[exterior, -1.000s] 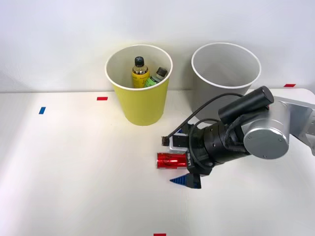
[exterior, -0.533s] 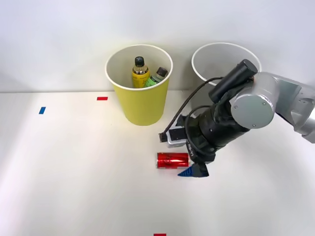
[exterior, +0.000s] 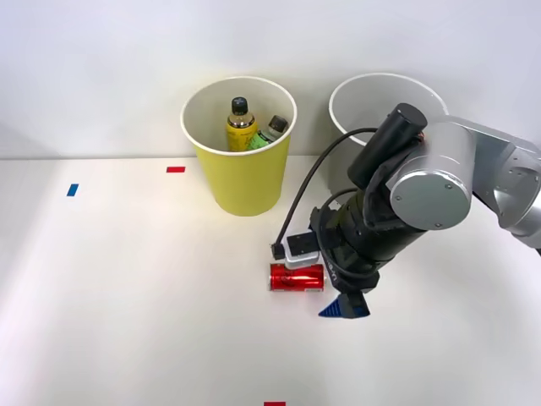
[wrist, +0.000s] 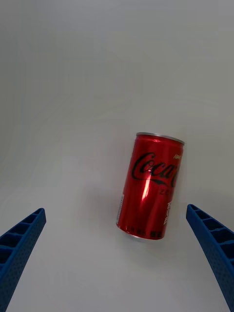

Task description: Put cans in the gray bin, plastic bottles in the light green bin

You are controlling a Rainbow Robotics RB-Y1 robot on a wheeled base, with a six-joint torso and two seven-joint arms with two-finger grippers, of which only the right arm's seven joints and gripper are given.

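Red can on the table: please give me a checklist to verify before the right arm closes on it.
1. Fingers open: ok.
2. Red can lying on its side on the table, free: ok.
3. Can centred between fingers: not ok, it sits nearer one finger.
4. Fingers low enough around the can: not ok, still too high.
5. Both plastic bottles already in the light green bin: ok.
6. Gray bin upright, opening free: ok.
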